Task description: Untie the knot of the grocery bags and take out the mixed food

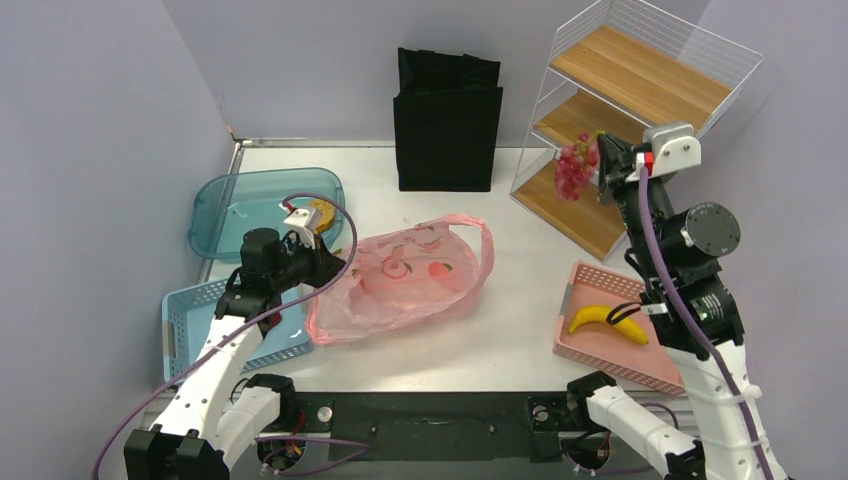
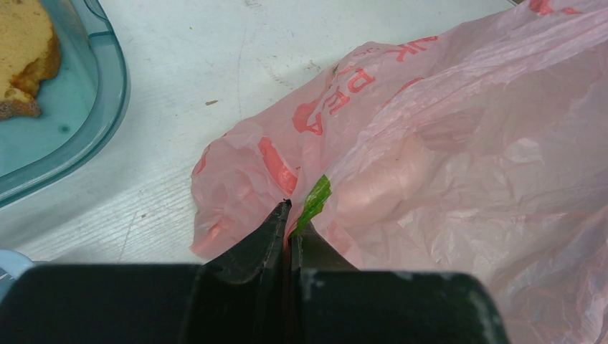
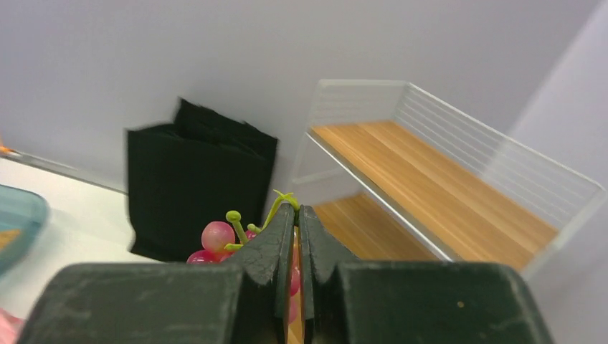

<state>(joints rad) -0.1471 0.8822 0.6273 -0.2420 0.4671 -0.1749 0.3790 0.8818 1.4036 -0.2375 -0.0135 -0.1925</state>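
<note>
One pink grocery bag (image 1: 410, 275) lies crumpled mid-table, its handle loop (image 1: 483, 240) open at the right; the knot is out of view. My left gripper (image 1: 325, 265) is at the bag's left edge, shut on a fold of the pink plastic (image 2: 444, 143); in the left wrist view the fingertips (image 2: 281, 222) pinch it. A pale lump (image 2: 380, 186) shows through the film. My right gripper (image 1: 603, 165) is raised before the wire shelf, shut on the green stem of a red fruit cluster (image 1: 575, 168) that hangs below it (image 3: 215, 236). A yellow banana (image 1: 607, 320) lies in the pink basket (image 1: 600, 360).
A black fabric tote (image 1: 447, 120) stands at the back centre. The wire shelf with wooden boards (image 1: 630, 110) is back right. A teal tray (image 1: 240, 205) holding a bread slice (image 1: 320, 215) sits back left, with a blue basket (image 1: 190, 320) in front of it.
</note>
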